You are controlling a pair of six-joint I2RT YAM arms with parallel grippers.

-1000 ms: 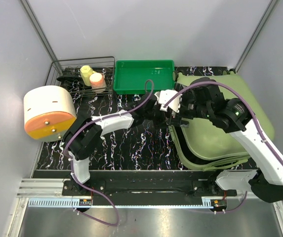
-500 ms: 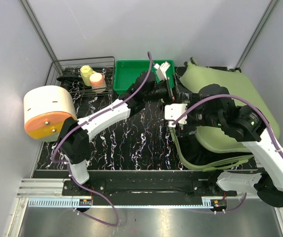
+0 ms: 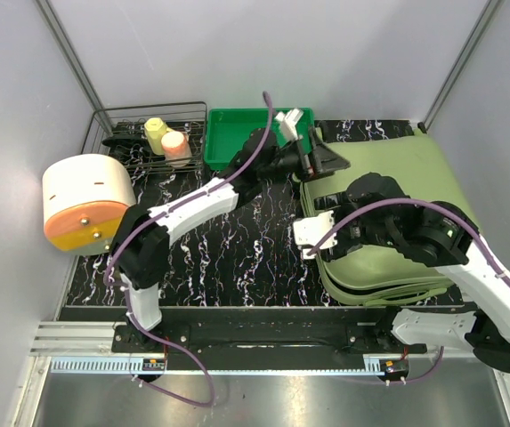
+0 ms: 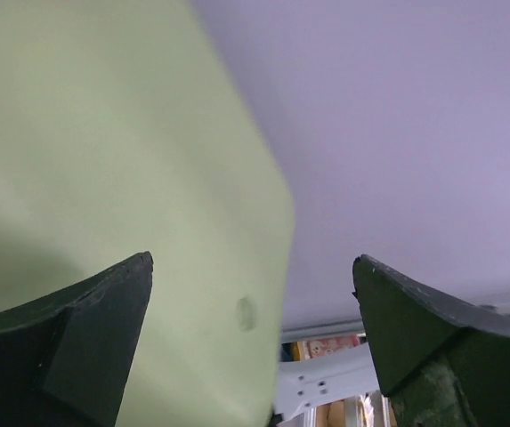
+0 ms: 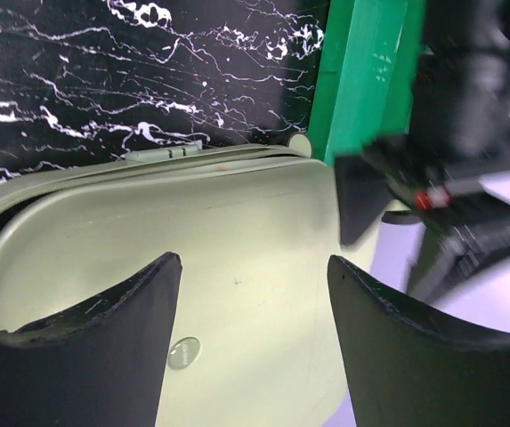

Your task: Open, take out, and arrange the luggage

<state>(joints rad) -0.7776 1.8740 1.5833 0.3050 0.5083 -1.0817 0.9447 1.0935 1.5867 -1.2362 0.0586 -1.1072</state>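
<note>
Left gripper [image 4: 253, 262] first: jaws spread as wide as they go, nothing between them, and the pale olive shell sits right up against one finger. Whether it's touching, I can't say. The right gripper [image 5: 255, 262] has its jaws parted too, with nothing caught in them, and it hangs just over the lid near the suitcase's left edge. The luggage [image 3: 406, 169] itself lies flat along the right side of the bench [image 3: 237, 258], reaching from the far right corner almost to the near edge. The lid is down on the base, with a dark slit showing along the seam. Its far left corner is just beside the green tray [image 3: 237, 142]. That shell looks stiff, smooth and slick, and it's bulky, so to my eye a pinch on the broad face would slide off. The rim by the zip at the left edge looks like the better hold. How heavy it is, I can't tell.
</note>
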